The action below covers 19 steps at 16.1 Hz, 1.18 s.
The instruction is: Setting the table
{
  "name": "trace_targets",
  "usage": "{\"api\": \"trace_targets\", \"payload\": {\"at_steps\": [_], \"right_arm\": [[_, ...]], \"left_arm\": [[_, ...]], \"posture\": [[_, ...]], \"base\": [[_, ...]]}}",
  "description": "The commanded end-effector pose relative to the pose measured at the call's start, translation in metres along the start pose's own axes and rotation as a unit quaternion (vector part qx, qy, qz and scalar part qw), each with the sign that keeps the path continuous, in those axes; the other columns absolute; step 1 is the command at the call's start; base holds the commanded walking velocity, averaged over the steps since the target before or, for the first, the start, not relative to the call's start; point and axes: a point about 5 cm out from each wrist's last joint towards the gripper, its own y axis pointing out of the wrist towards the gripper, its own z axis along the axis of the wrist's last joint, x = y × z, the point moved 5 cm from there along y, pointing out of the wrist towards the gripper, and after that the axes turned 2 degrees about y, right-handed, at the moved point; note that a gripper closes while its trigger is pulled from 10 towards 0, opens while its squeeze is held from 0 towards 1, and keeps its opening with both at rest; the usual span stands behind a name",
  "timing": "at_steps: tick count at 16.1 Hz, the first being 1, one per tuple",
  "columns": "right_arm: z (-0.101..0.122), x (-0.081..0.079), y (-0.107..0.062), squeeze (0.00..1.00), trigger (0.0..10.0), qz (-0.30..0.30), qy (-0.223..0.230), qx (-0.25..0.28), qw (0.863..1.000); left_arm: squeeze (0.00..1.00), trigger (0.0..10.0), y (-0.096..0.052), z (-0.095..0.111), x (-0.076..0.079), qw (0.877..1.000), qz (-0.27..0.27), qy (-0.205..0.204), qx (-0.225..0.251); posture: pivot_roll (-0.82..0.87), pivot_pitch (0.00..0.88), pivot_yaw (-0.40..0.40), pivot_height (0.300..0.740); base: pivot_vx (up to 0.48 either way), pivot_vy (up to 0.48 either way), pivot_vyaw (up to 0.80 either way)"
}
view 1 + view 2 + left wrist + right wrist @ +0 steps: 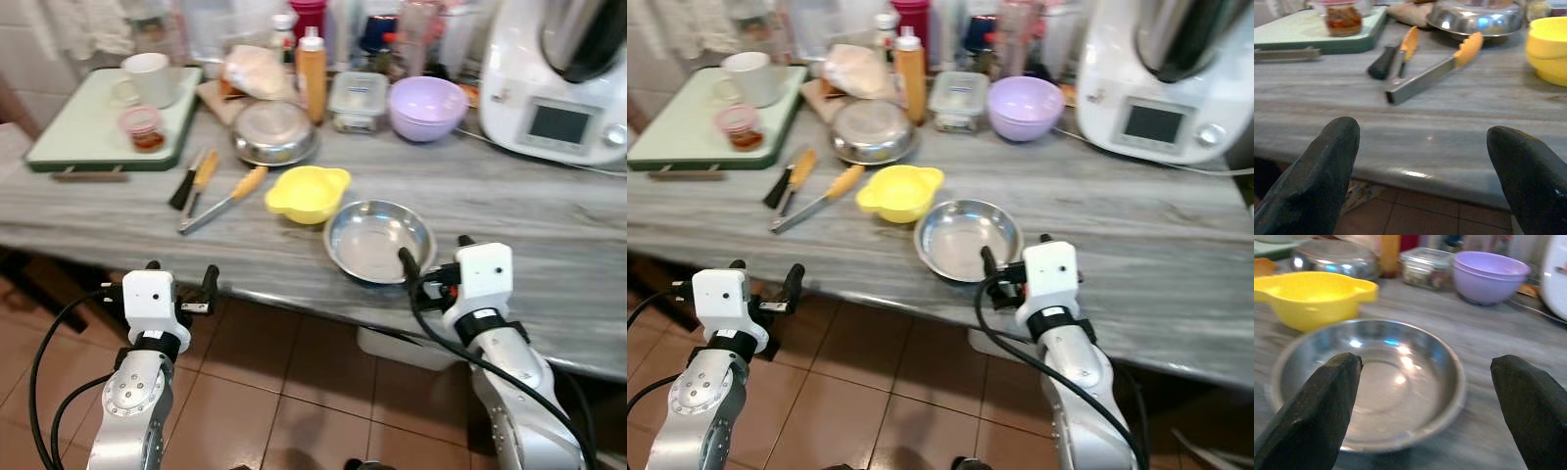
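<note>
Grey, wood-grained desk (549,255) across the view, reddish tiled floor (294,382) below its front edge. Near that edge, a shallow steel plate (378,238), empty and upright. Just beside it on the left, almost touching, a yellow bowl (308,192) with two small handles. Further left, flat on the desk, steel tongs (223,200) with orange tips, next to a dark-handled utensil (194,177).

Further back: an upturned steel dish (275,131), an orange squeeze bottle (312,74), a clear lidded container (358,100), stacked lilac bowls (427,107). At back left, a green tray (78,137) carrying a white mug (148,78) and a small jar (143,127) with red contents. At back right, a white kitchen machine (554,83) with a small grey screen; no readable writing on it or on any bottle or jar.

Right gripper (1425,406) level with the desk edge, spread wide, nothing between the fingers, pointed at the steel plate; one black finger (408,262) at the plate's near rim, contact impossible to judge. Left gripper (179,283) released too, fingers well apart and empty, just in front of the desk edge, aimed toward the tongs.
</note>
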Motion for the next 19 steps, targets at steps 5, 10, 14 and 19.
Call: {"api": "trace_targets", "payload": {"at_steps": [5, 10, 14, 19], "right_arm": [[0.005, -0.004, 0.002, 0.0, 10.0, 0.006, 0.004, 0.013, 1.0], [0.006, -0.005, 0.002, 0.0, 10.0, 0.007, 0.004, 0.013, 1.0], [0.006, -0.005, 0.004, 0.0, 10.0, 0.007, 0.005, 0.013, 1.0], [0.003, -0.01, 0.003, 0.0, 10.0, 0.01, 0.012, 0.008, 1.0]], "left_arm": [[0.0, 10.0, 0.001, 0.001, -0.002, 1.0, 0.01, 0.025, -0.007], [0.0, 10.0, 0.004, -0.002, -0.001, 0.999, 0.009, 0.029, -0.02], [0.0, 10.0, 0.008, -0.001, 0.002, 0.999, 0.006, 0.027, -0.022], [0.0, 10.0, 0.008, -0.002, 0.004, 0.999, -0.005, 0.034, -0.027]], "posture": [[-0.03, 0.091, 0.036, 0.74], [-0.04, 0.096, 0.039, 0.74], [-0.04, 0.098, 0.041, 0.74], [-0.04, 0.098, 0.046, 0.74]], "base": [[0.0, 0.0, 0.0], [-0.158, 0.0, 0.0], [-0.339, 0.0, 0.0], [-0.365, 0.0, 0.0]]}}
